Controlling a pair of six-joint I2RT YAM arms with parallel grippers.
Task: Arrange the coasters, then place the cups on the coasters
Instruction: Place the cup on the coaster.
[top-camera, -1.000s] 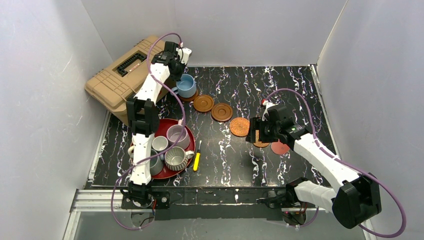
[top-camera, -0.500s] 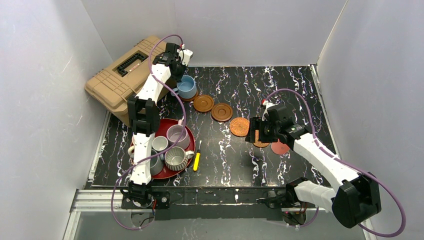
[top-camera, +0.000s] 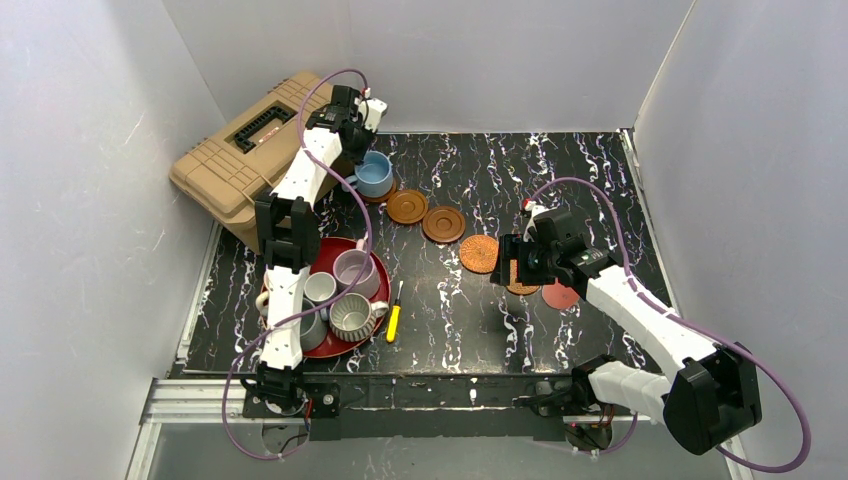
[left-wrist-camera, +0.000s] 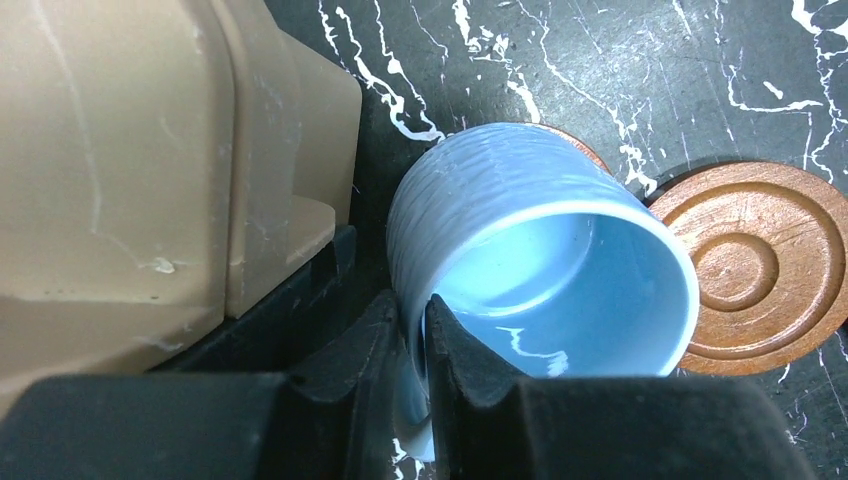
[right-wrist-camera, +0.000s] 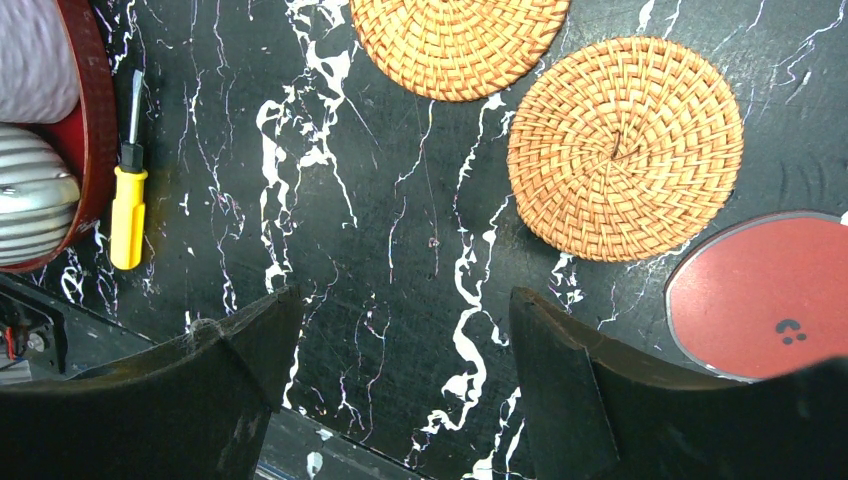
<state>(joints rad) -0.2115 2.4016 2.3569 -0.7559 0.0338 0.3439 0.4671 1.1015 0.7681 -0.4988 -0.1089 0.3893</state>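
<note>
The left arm stretches far to the table's (top-camera: 560, 170) back left corner, beside the tan toolbox (top-camera: 240, 150). Its left gripper (left-wrist-camera: 412, 315) is narrow, pinching the wall of the light blue mug (left-wrist-camera: 540, 260), one finger inside, one outside. The mug stands on a dark wooden coaster (left-wrist-camera: 583, 146), just beside another (left-wrist-camera: 750, 265). The right arm is bent low, and the right gripper (right-wrist-camera: 405, 310) hangs wide open and empty over the table near two woven coasters (right-wrist-camera: 625, 150) and the red coaster (right-wrist-camera: 765, 295).

You have six coasters (top-camera: 407, 207): three wooden, two woven, one red. At least four mugs (top-camera: 355, 270) show on the one red tray (top-camera: 345, 345). One blue mug (top-camera: 374, 172) stands beyond that tray, and one screwdriver (top-camera: 394, 323) lies beside it.
</note>
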